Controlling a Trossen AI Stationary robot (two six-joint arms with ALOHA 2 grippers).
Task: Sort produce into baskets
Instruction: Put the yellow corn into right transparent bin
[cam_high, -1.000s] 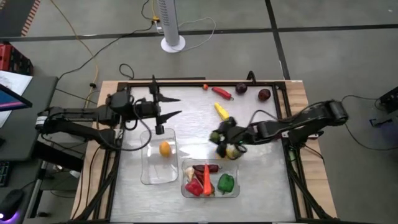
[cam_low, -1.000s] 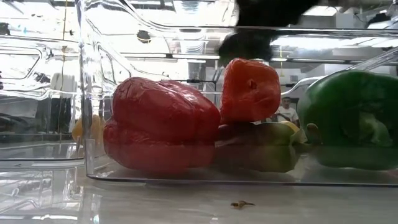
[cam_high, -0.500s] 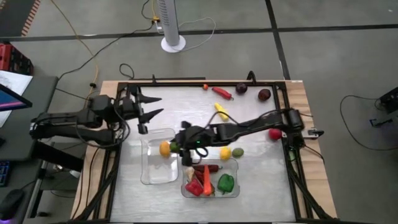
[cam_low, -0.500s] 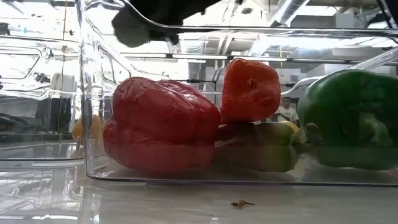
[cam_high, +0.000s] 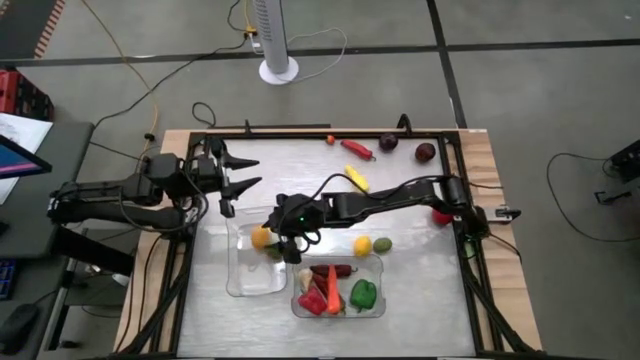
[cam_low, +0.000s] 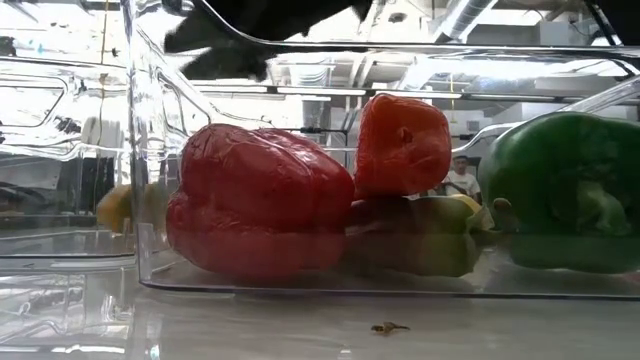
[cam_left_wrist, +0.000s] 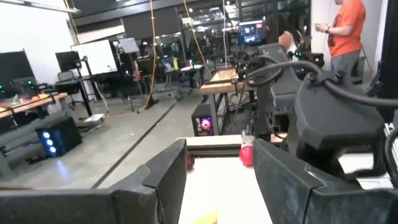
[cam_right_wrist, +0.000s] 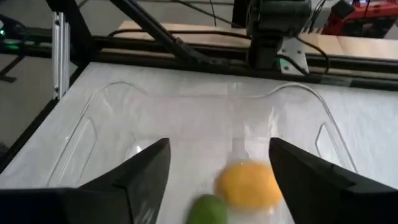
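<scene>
Right wrist view: we see the right claw (cam_right_wrist: 214, 186) spread wide above the left tub (cam_right_wrist: 112, 118), lime (cam_right_wrist: 208, 210) dropping beside the lemon (cam_right_wrist: 249, 185). Risk: bounce-out. Left claw (cam_high: 240, 175) narrow, empty, near the surface's edge.

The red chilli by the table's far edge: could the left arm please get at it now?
Probably yes: nothing lies between the left gripper and the red chilli, and the right arm stretches clear of that path.

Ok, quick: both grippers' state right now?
Left gripper: open, empty, beside the clear plastic tub.
Right gripper: open over that tub, small green lime released.
</scene>
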